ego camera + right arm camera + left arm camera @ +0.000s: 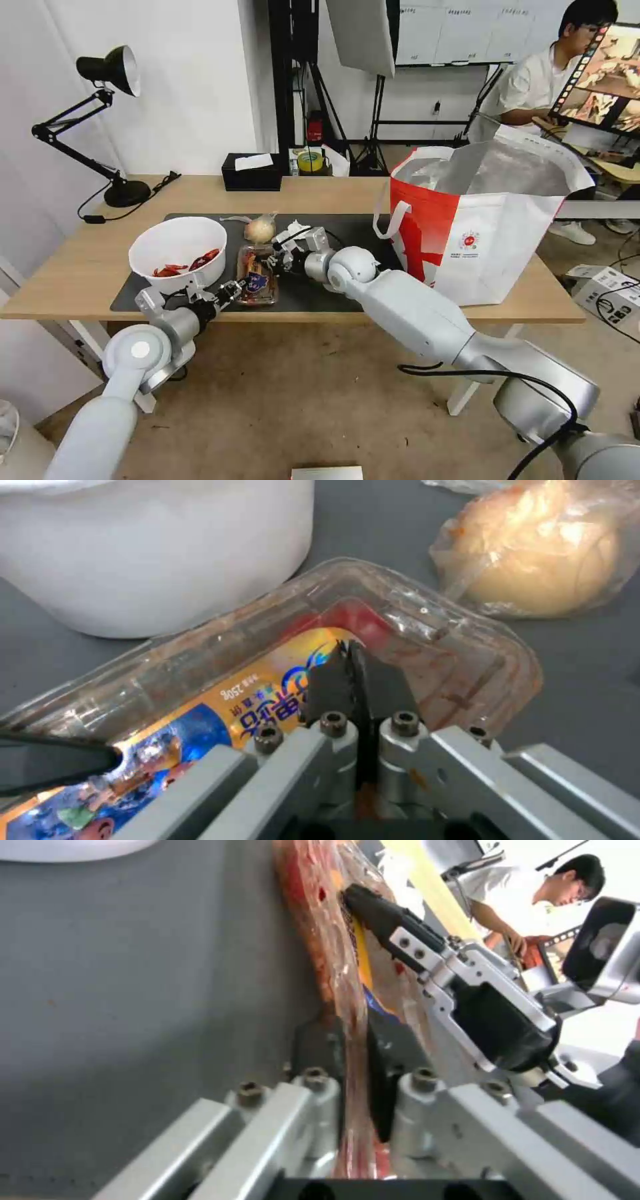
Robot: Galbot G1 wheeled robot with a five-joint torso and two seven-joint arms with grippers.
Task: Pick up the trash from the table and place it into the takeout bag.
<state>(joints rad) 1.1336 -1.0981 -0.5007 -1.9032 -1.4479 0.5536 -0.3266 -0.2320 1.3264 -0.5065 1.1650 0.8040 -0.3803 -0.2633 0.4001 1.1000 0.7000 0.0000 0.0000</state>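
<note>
A clear plastic tray [257, 283] with food scraps and a blue-and-yellow label lies on the dark mat [353, 230] of the table [80, 260]. My left gripper [235, 289] is shut on its near-left rim; the left wrist view shows the rim [320, 915] pinched at the left gripper [352, 1045]. My right gripper [277, 257] is shut at the tray's top, by the end of the label, seen close up in the right wrist view. The white bowl [177, 248] stands left of the tray and the knotted bag with a tan lump [260, 229] behind it. The takeout bag [480, 230] stands open at the right.
A crumpled white tissue [294, 227] peeks out behind my right wrist. A black tissue box [252, 172] and a yellow tape roll [310, 161] sit at the table's far edge. A black desk lamp [110, 127] stands at the far left corner.
</note>
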